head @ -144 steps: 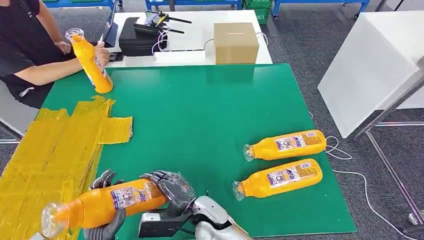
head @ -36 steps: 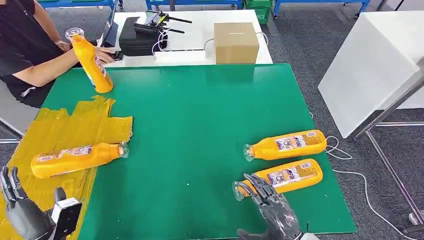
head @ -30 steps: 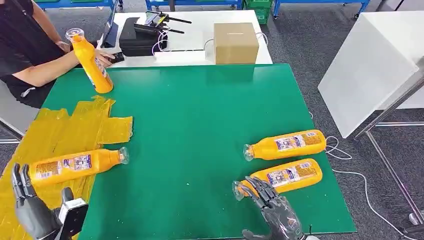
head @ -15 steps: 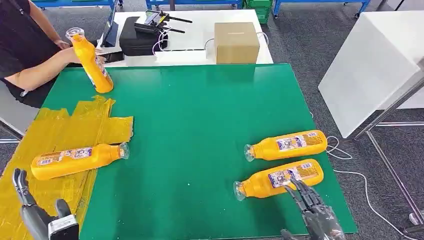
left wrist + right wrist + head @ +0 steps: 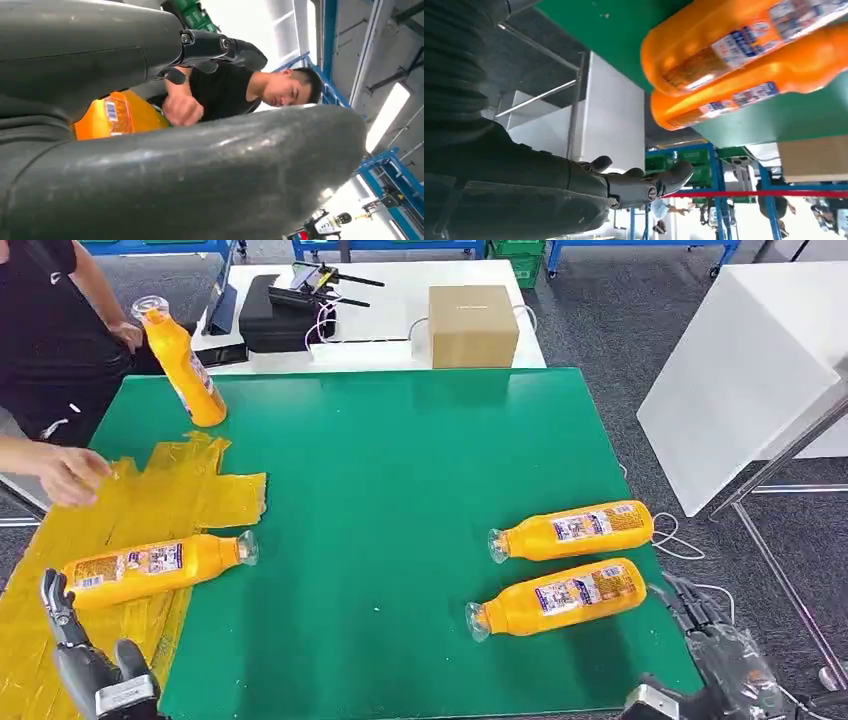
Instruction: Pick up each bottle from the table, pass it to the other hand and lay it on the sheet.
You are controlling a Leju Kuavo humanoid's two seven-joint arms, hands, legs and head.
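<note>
One orange bottle (image 5: 155, 566) lies on the yellow sheet (image 5: 90, 540) at the table's left, cap toward the middle. Just below it my left hand (image 5: 85, 665) is open, fingers up, holding nothing; the left wrist view shows that bottle (image 5: 117, 114) past the fingers. Two more orange bottles lie side by side at the right: the far bottle (image 5: 572, 529) and the near bottle (image 5: 560, 598). My right hand (image 5: 728, 655) is open off the table's right edge, apart from both. The right wrist view shows the near bottle (image 5: 724, 45) and far bottle (image 5: 754, 85).
A fourth orange bottle (image 5: 180, 362) stands tilted at the back left of the green mat (image 5: 400, 500). A person's hand (image 5: 70, 475) reaches over the yellow sheet. Behind are a cardboard box (image 5: 472, 325) and a black case (image 5: 275, 310). A white board (image 5: 735, 370) stands to the right.
The bottle went from both hands onto the sheet. My right hand drew back from the near bottle to beyond the table's right edge. The person's hand moved from the standing bottle to the sheet.
</note>
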